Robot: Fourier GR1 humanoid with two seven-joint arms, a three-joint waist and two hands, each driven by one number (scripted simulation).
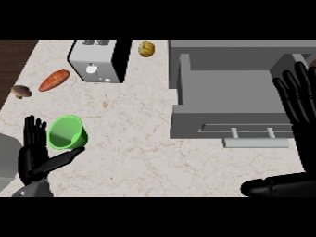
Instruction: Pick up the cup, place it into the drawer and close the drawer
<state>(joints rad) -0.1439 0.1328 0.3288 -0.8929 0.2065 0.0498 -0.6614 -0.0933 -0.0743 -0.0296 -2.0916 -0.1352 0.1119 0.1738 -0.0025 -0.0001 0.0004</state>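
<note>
Pale marbled stone covers the bench (pixel 133 139), with dark wood showing past its edge at the upper left of the frame. A green cup (pixel 68 133) stands upright at lower left; its open mouth faces up, and its long axis runs in the frame from upper left to lower right. The left robot hand (pixel 38 155) sits just beside it at the lower left, fingers straight and pointing up the frame along the cup's left edge, thumb stretched out under the cup toward the right. Whether fingers or thumb touch the cup cannot be told.

At right, a grey drawer (pixel 232 99) stands pulled out of its cabinet, its tray open to view and its handle (pixel 255 134) on the front facing the lower edge. The right robot hand (pixel 304 115) shows at the far right over the drawer's right side, fingers straight and spread, pointing up, thumb extended left along the bottom.

Upper left holds a toaster (pixel 98 60), a sweet potato, a mushroom (pixel 21 91), and a yellow squash near the top centre.
</note>
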